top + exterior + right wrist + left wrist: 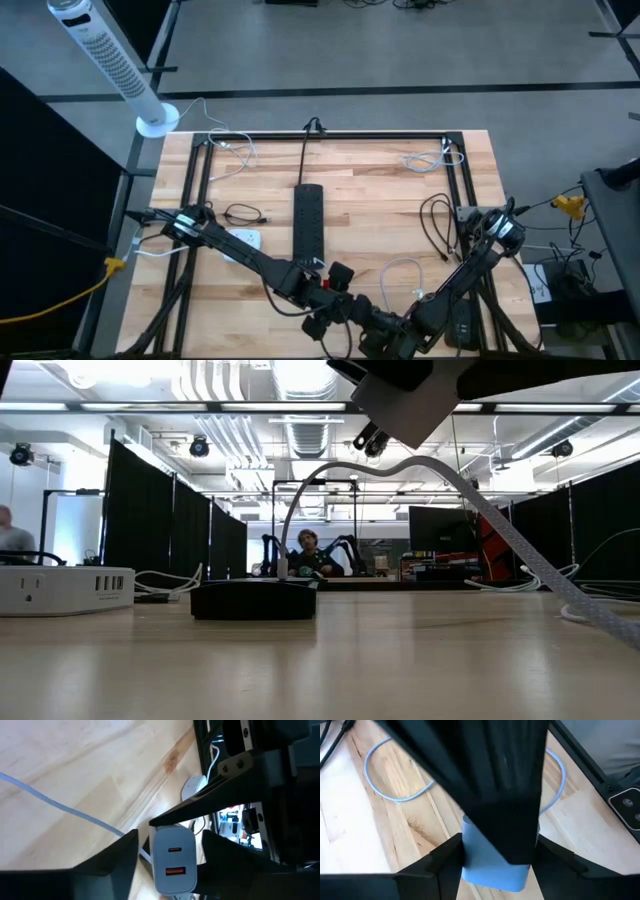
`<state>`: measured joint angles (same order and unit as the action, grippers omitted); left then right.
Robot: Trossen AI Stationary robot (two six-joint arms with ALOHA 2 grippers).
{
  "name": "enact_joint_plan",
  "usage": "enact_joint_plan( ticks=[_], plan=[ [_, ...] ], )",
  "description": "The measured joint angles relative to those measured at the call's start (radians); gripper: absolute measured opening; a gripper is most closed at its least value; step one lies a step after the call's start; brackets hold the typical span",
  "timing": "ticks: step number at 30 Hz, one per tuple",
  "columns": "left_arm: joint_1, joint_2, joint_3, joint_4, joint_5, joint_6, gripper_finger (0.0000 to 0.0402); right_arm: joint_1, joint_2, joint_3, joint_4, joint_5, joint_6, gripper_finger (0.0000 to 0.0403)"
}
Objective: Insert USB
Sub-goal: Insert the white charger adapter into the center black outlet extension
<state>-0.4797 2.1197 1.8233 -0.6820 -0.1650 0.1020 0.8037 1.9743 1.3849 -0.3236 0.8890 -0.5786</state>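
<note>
Presently, slip risk: the USB charger point(173, 862) is held clear of the table point(380, 190) at its near edge. It could be twisted or dropped if a plug is pushed against its two empty ports while it is pinched on one pair of faces only.
Collision risk: both wrists are crowded together at one spot, so the fingers of one arm could be struck by those of the other during any small correction.
Cable risk: the braided cable point(60, 805) is seen running in under the charger. Its plug end cannot be made out, so a snag or a drag on the loop is judged possible if either arm is drawn away.
Left arm pose: it is stretched from its base at the left edge diagonally to the near middle. The left gripper point(497, 851) is pressed onto the charger's sides and is pinching it.
Right arm pose: it is reached in from the right edge to meet the other. The right gripper point(170, 840) is spread, with a narrow gap showing on each side of the charger's port face.
Farther off: the white multi-port hub point(243, 239) is left lying on the table, well apart from both grippers; the black power strip's near end is close to them.
</note>
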Motion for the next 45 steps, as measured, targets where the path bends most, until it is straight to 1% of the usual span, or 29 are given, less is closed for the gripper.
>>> enact_joint_plan(
  ticks=[6, 15, 23, 30, 34, 37, 41, 43, 45],
  plan=[
    [0.000, 0.000, -0.001, -0.003, 0.000, -0.007, 0.0195, -0.008, -0.001, 0.000, -0.009, 0.001, 0.004, 0.0107],
    [0.000, 0.000, -0.001, -0.002, -0.003, -0.009, 0.0195, -0.010, -0.001, 0.000, -0.024, 0.020, 0.023, 0.0107],
    [0.000, -0.007, -0.001, -0.030, -0.013, -0.076, 0.0195, -0.013, -0.001, 0.000, -0.029, 0.027, 0.067, 0.0107],
    [-0.004, -0.023, 0.000, -0.072, -0.079, -0.171, 0.0199, -0.017, -0.001, 0.000, -0.039, 0.048, 0.093, 0.0107],
    [-0.007, -0.028, 0.002, -0.078, -0.117, -0.196, 0.0241, -0.016, -0.002, -0.002, -0.043, 0.048, 0.115, 0.0107],
    [-0.011, -0.031, 0.003, -0.097, -0.160, -0.203, 0.0255, -0.016, -0.002, -0.002, -0.050, 0.051, 0.119, 0.0107],
    [-0.015, -0.038, 0.003, -0.163, -0.177, -0.256, 0.0248, -0.015, -0.002, -0.002, -0.085, 0.054, 0.141, 0.0107],
    [-0.021, -0.049, 0.003, -0.233, -0.222, -0.314, 0.0237, -0.014, -0.002, -0.002, -0.113, 0.056, 0.156, 0.0107],
    [-0.032, -0.061, 0.003, -0.335, -0.292, -0.391, 0.0223, -0.014, -0.002, -0.002, -0.141, 0.088, 0.168, 0.0107]
  ],
)
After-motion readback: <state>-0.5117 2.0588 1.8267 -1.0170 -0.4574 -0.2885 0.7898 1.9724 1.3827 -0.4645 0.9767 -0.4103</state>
